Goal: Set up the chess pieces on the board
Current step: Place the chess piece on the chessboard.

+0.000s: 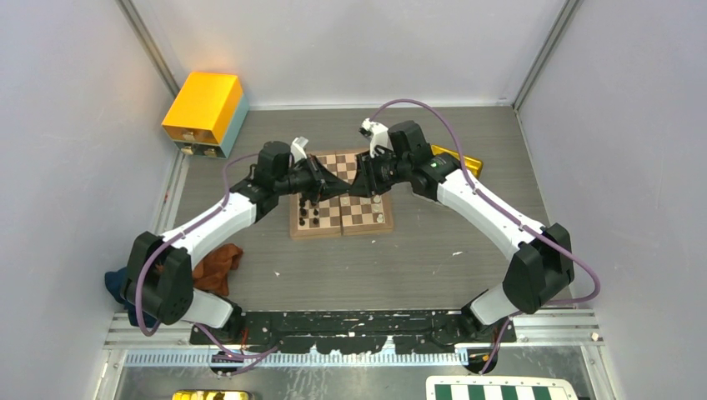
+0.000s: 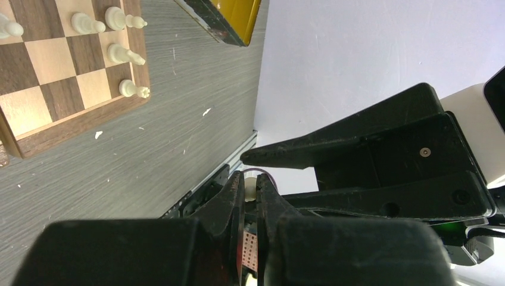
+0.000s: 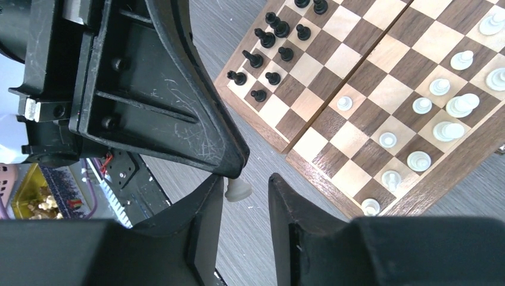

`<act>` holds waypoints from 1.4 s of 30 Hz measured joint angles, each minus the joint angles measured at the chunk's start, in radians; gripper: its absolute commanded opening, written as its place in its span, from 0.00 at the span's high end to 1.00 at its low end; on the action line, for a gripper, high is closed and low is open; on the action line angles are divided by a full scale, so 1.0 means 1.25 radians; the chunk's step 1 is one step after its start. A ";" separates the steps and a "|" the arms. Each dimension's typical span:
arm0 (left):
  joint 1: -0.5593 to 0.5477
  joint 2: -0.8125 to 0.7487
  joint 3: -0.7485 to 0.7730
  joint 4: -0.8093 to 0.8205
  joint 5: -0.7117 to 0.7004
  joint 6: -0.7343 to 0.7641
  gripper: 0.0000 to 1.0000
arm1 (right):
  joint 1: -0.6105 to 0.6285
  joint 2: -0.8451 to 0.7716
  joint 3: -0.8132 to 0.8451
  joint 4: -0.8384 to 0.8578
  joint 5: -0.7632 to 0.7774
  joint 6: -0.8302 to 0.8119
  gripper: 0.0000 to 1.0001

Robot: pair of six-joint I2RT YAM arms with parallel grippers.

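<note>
The wooden board lies mid-table, and both grippers meet above its middle. Black chess pieces stand on its left half, cream-white ones on its right half. My left gripper is shut on a cream-white piece. In the right wrist view that piece hangs base-down from the left gripper's fingers. My right gripper is open around it, and the piece sits close to its left finger, apart from the right one.
A yellow box stands at the back left. A shiny gold tray lies to the right of the board, a brown cloth by the left arm. A green-and-white checkered board sits below the arm bases.
</note>
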 measured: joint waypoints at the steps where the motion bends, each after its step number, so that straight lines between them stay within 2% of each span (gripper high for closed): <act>1: 0.000 0.000 0.002 -0.002 -0.001 0.003 1.00 | 0.000 0.000 0.000 0.000 0.000 0.000 0.58; 14: -0.005 0.000 0.037 -0.055 -0.010 0.053 1.00 | -0.002 -0.009 0.000 -0.005 0.004 -0.004 0.54; 23: -0.023 0.000 0.096 -0.190 -0.079 0.220 1.00 | -0.004 -0.135 -0.030 -0.013 0.053 -0.004 0.52; 31: -0.124 0.000 0.097 -0.269 -0.226 0.382 1.00 | -0.005 -0.238 -0.089 -0.027 0.199 -0.005 0.51; 42: -0.269 0.010 0.073 -0.224 -0.471 0.546 1.00 | -0.005 -0.248 -0.126 -0.029 0.428 -0.004 0.50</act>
